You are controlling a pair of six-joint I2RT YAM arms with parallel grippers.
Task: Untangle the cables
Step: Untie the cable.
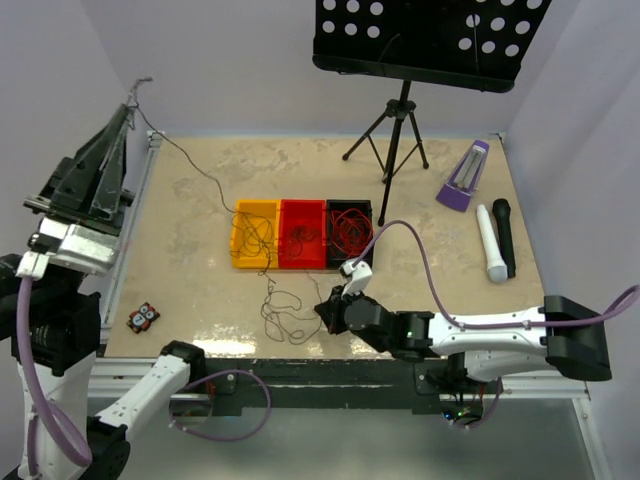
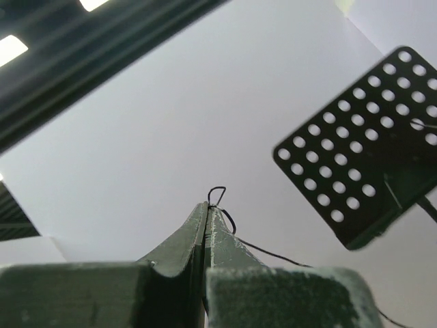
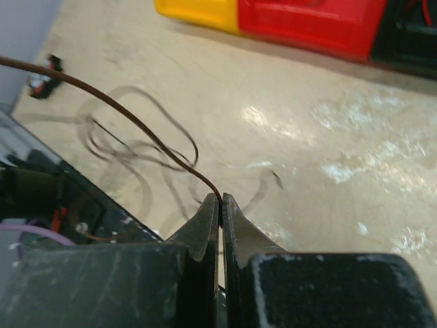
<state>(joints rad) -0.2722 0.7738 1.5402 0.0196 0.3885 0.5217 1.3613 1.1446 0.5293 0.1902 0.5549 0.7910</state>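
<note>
My left gripper (image 1: 131, 103) is raised high at the far left, shut on a thin dark cable (image 1: 197, 168) that runs down to the yellow tray (image 1: 240, 250). In the left wrist view the fingers (image 2: 207, 209) pinch it, with a small loop (image 2: 217, 194) sticking out. My right gripper (image 1: 325, 310) is low near the table's front edge, shut on a dark brown cable (image 3: 130, 117) at its tip (image 3: 220, 201). Loose dark loops (image 1: 285, 315) lie on the table to its left. Dark cables lie across the yellow and red trays (image 1: 302, 262). Red cables (image 1: 352, 230) fill the black tray (image 1: 329, 230).
A music stand (image 1: 420, 35) on a tripod (image 1: 395, 140) is at the back; it also shows in the left wrist view (image 2: 369, 137). A purple metronome (image 1: 463, 176), a white microphone (image 1: 490, 245) and a black microphone (image 1: 504, 235) lie at the right. A small red-black object (image 1: 143, 317) lies front left.
</note>
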